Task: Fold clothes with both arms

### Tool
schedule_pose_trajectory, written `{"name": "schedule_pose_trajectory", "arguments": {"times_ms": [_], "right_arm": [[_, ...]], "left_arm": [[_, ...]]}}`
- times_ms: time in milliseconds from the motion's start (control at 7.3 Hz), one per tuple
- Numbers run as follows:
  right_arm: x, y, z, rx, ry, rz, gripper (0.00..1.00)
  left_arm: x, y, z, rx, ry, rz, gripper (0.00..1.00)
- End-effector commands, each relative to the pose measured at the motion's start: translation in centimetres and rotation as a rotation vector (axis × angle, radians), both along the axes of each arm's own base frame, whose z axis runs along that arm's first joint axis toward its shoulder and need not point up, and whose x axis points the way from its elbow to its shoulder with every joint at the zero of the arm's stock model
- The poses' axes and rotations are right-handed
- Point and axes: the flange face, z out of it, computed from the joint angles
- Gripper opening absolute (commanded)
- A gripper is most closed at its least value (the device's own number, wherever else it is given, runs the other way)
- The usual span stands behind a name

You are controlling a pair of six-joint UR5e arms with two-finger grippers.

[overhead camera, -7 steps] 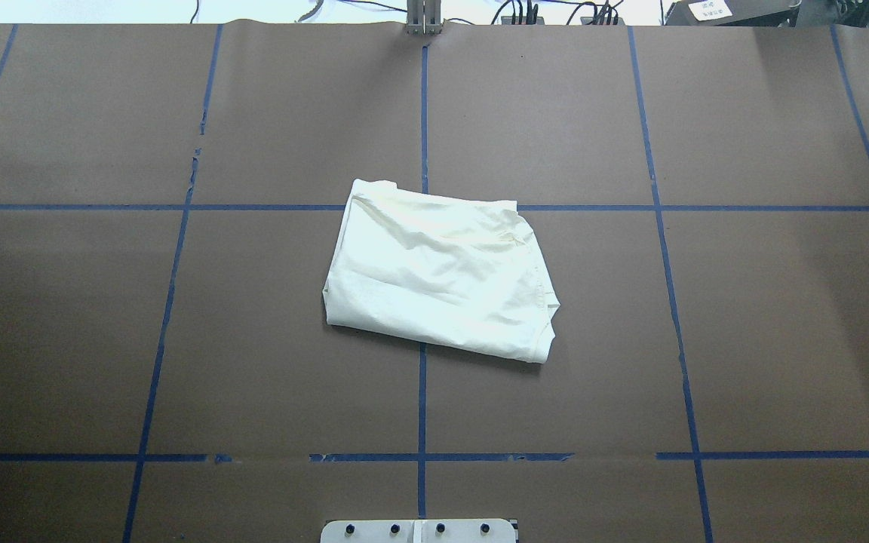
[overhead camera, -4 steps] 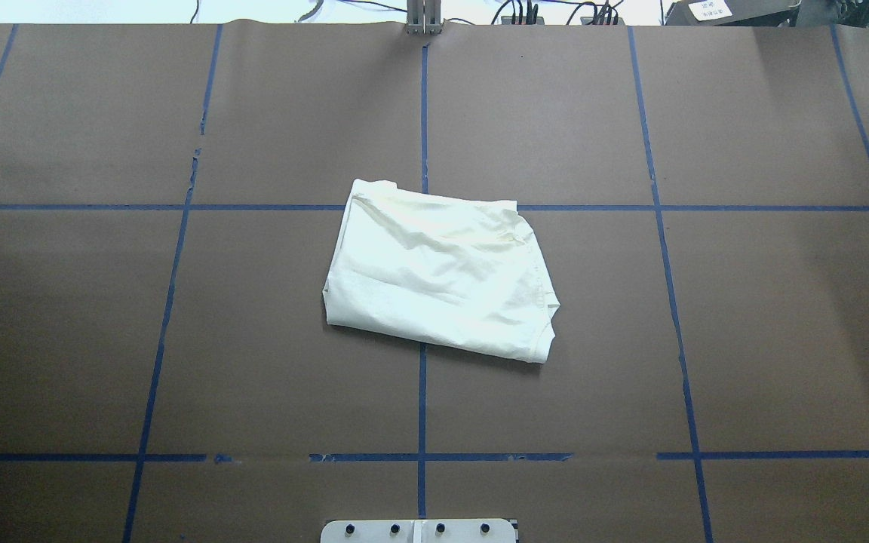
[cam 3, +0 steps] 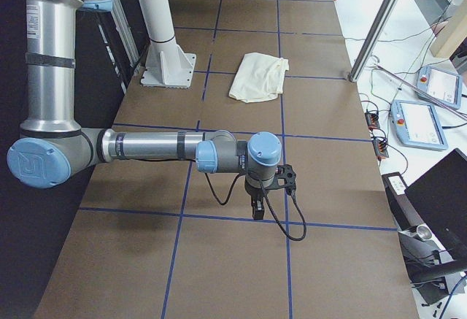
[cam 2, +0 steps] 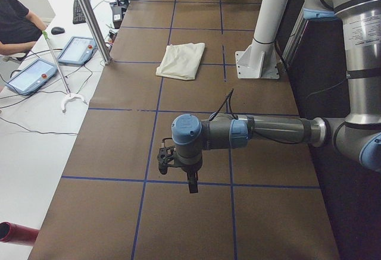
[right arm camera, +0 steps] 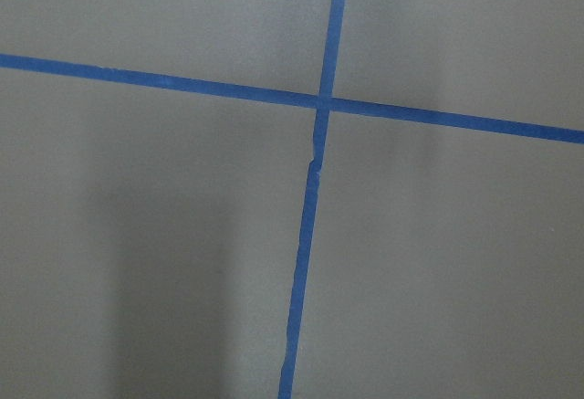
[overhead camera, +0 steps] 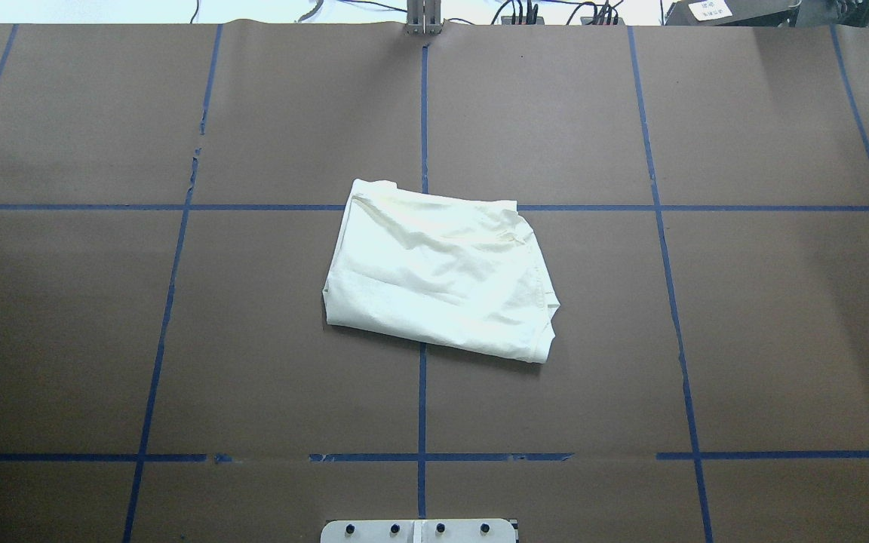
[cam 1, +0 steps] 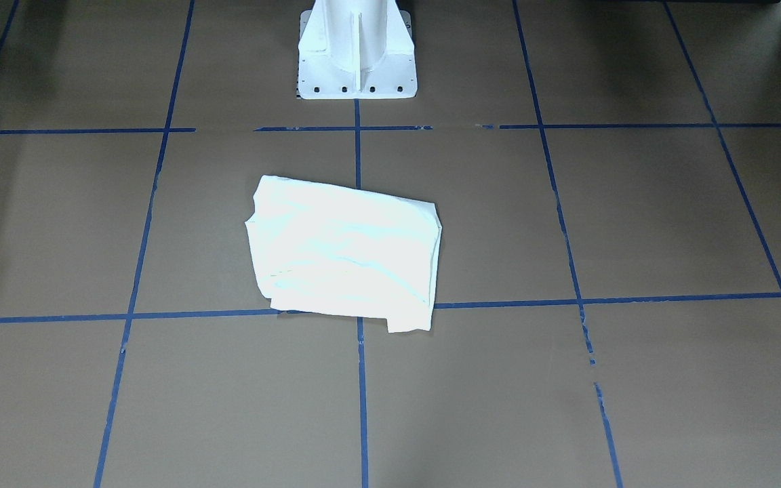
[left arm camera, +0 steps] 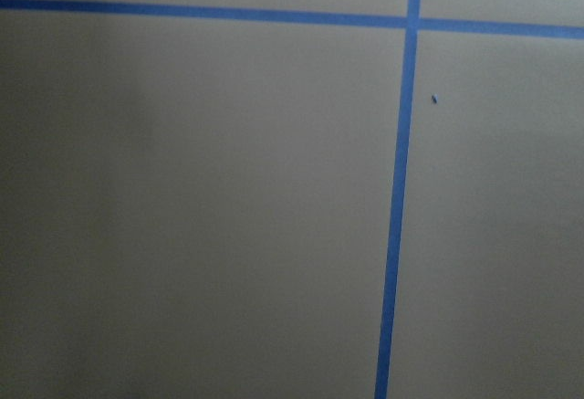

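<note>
The clothes lie as one cream folded bundle at the middle of the brown table, plain side up, also seen in the front-facing view and both side views. Nothing touches them. My left gripper hangs from the near arm over bare table, far from the bundle; I cannot tell if it is open or shut. My right gripper hangs the same way at the other end, and I cannot tell its state either. Both wrist views show only bare table and blue tape.
The white pedestal base stands at the near edge of the table. Blue tape lines grid the table. Off the far edge are a metal post, tablets, cables and a seated person.
</note>
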Motion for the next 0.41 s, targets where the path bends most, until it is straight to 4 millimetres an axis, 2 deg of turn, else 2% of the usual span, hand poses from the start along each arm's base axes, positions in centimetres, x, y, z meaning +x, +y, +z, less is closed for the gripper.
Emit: {"name": "schedule_pose_trajectory", "arguments": {"times_ms": [0,274], "right_arm": [[-0.01,0.08,0.2,-0.002,-0.001,-0.003,1.0],[0.0,0.1,0.36,-0.007,0.0,-0.001,1.0]], "left_arm": [[0.03,-0.01,-0.05,0.002,0.003,0.0,1.0],[0.06,-0.08,-0.07,0.002,0.007,0.0,1.0]]}}
